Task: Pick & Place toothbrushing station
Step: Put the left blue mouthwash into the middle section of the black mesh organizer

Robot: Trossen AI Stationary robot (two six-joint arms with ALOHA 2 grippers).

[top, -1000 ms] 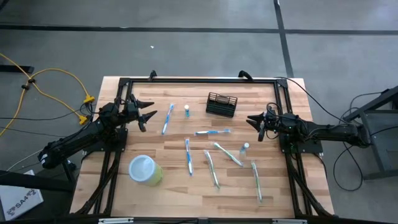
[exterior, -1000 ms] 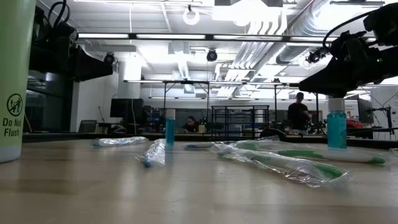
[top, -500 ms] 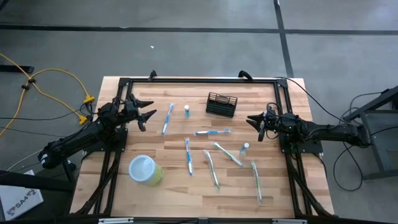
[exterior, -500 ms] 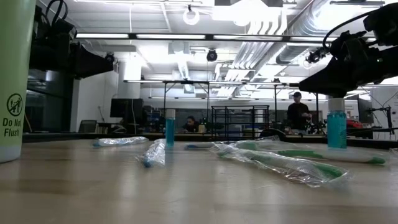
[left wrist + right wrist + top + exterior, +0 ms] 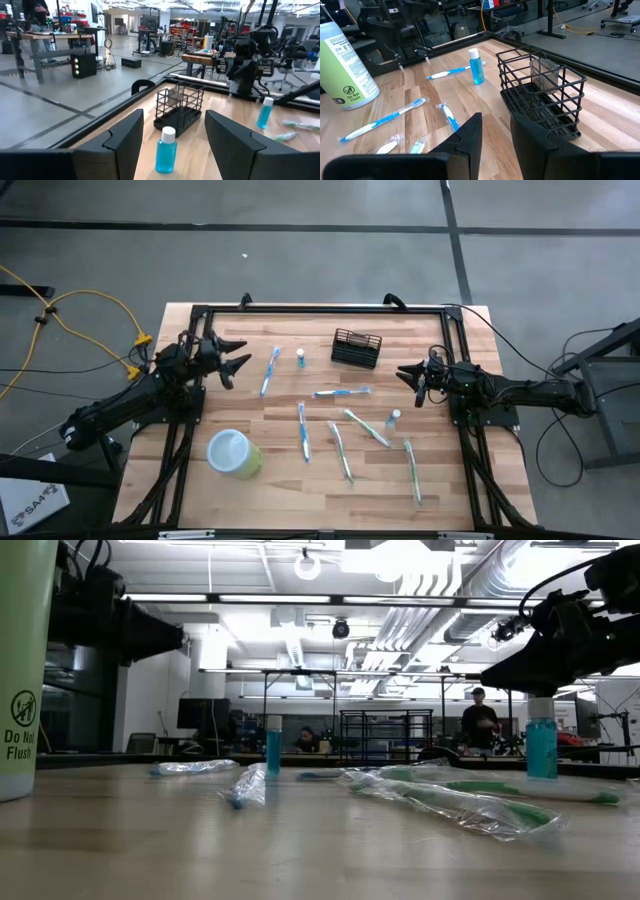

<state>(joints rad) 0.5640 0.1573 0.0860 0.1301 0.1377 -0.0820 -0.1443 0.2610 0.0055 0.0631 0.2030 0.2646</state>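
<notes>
From above, the black wire basket (image 5: 357, 348) is seen untouched at the table's far edge while the spread left gripper (image 5: 231, 357) has risen slightly, and at wrist level the right gripper (image 5: 495, 131), part-open and empty, is aimed toward it.

Left gripper (image 5: 238, 360): raised slightly, fingers spread wide as before. Person (image 5: 480, 720) in the background room: changed stance.

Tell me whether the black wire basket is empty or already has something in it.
Empty of toothbrushes and bottles: the wire basket stands upright, and through its open top and mesh only a small plate on its far wall shows. The wrapped toothbrushes lie on the table.
</notes>
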